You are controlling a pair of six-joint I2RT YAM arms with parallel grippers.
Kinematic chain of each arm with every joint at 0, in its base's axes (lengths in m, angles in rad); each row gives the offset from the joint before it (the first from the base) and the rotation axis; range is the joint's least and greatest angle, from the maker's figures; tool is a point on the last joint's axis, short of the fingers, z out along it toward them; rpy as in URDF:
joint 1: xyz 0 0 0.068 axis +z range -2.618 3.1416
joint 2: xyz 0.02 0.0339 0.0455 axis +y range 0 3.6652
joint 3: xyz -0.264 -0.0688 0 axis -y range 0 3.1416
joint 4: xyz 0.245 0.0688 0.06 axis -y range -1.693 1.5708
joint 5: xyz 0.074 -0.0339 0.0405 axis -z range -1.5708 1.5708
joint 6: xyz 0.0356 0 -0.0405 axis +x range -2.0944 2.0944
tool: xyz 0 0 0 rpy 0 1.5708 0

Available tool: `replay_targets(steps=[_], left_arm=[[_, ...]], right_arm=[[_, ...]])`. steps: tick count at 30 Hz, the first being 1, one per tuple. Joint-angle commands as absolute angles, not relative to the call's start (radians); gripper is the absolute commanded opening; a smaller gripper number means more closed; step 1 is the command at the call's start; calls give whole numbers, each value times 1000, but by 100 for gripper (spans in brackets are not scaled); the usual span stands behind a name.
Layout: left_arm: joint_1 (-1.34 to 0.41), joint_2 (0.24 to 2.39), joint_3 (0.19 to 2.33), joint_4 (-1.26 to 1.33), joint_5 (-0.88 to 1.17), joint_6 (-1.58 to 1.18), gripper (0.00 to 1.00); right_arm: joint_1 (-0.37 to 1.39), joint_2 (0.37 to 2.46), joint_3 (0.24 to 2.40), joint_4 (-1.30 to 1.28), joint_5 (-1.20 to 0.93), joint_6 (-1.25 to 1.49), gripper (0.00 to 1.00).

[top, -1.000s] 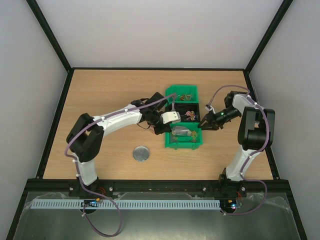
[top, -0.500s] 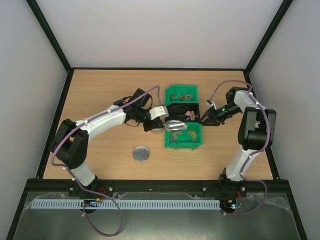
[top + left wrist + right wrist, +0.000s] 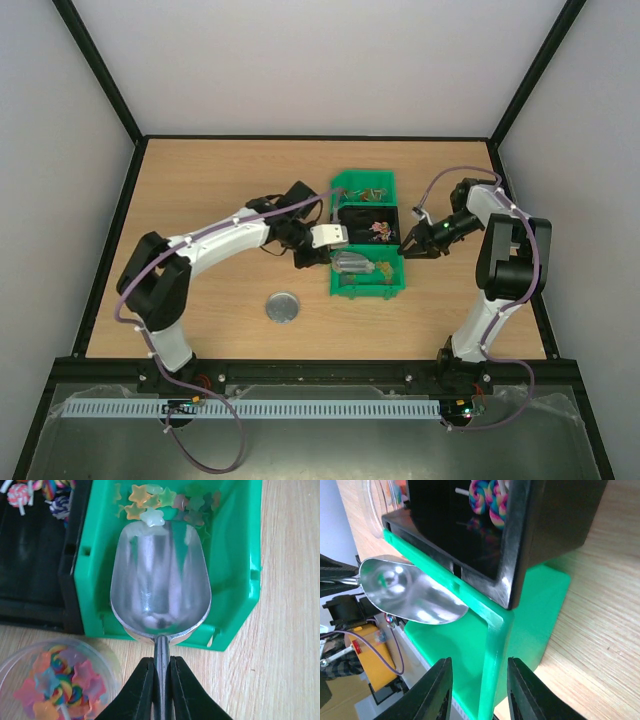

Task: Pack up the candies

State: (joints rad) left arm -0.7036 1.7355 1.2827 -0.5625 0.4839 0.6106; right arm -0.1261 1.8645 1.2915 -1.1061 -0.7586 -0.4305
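Left claw (image 3: 161,664): clamped on the thin handle of the scoop (image 3: 160,580), one finger on each side. The scoop bowl is empty and lies inside the near green bin (image 3: 240,570), its mouth towards the far end.

Candies (image 3: 150,497): small stars in orange, yellow, green and brownish shades, heaped at the far end of that bin. One pale star touches the scoop's lip. More candies fill a clear round tub (image 3: 15,665) on the worktop (image 3: 220,180), just beside the bin's near corner.

Black bin (image 3: 30,580): butted against the green one, with swirl lollipops (image 3: 20,492) at its far end.

Right claw (image 3: 480,666): fingers apart, astride the green bin's side wall at the corner. I cannot tell whether they pinch it.

Far green bin (image 3: 365,183): beyond the black one, all three in a row.

Silver lid (image 3: 283,307): flat on the worktop, well apart from the bins, nearer the arm bases.
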Motion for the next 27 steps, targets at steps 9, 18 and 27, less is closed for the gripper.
replay_targets(steps=[9,18,27], left_arm=[[-819,1946,1520,-747,276,544,3],[-853,2013,1563,-723,281,524,2],[-848,1983,1484,-543,392,486,2]], right_arm=[[-122,1857,1237,-1160,-737,-467,28],[-84,1860,1220,-1145,-755,-477,21],[-72,1846,1210,-1137,-755,-470,16]])
